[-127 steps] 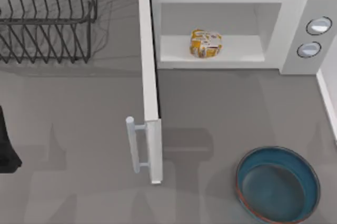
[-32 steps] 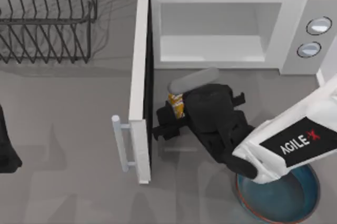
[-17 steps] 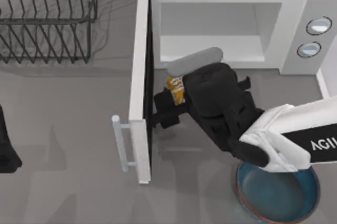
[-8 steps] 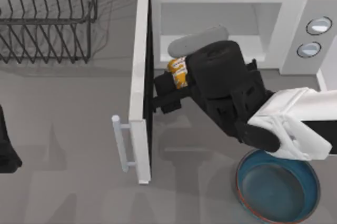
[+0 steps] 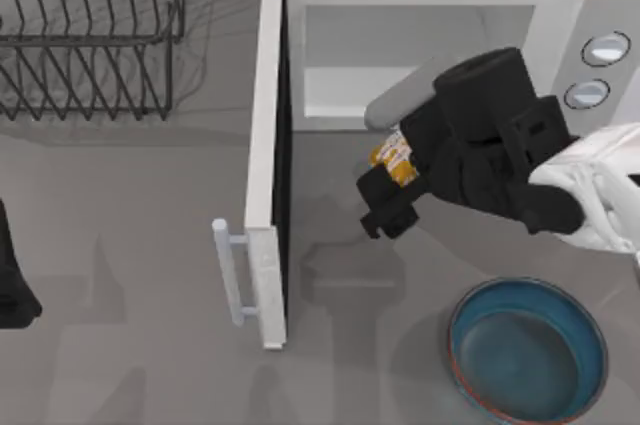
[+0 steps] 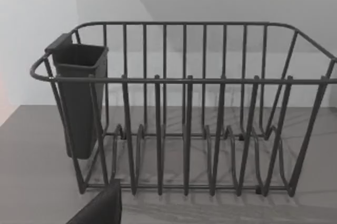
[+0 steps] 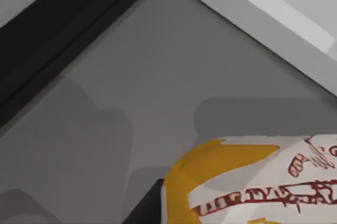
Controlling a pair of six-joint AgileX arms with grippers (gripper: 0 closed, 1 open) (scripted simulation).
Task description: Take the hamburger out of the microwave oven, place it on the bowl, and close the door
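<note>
Microwave oven (image 5: pixel 430 55): cavity bare, where the earliest frame had the hamburger sitting on its floor. You will see the door (image 5: pixel 266 160) swung wide and standing edge-on off the oven's left front corner, dark inner face toward the cavity, pale bar handle at its free end. The door has not shifted over the last two seconds.

Right arm: reaches in from the oven's knob side. Since half a second ago it has swung away from the door; the right gripper (image 5: pixel 392 190) now hangs above bare table just in front of the oven's opening, well apart from the door, where before it sat close against the door's inner face.

Bowl (image 5: pixel 527 349): teal, reddish rim, on the table well in front of the oven's knob panel. Unmoved and holding nothing.

Wire rack (image 6: pixel 184 113): off the oven's left side, beyond the door, a dark cup hooked on one end.

Left gripper (image 5: pixel 15 285): parked far left of the oven, near the table edge; you cannot tell how its jaws stand.

Hamburger (image 5: pixel 392 158): clamped in the right gripper's jaws, off the table, in front of the oven mouth. In the right wrist view its wrapper (image 7: pixel 253 182) reads white with a broad yellow-orange patch and dark red printed marks.
</note>
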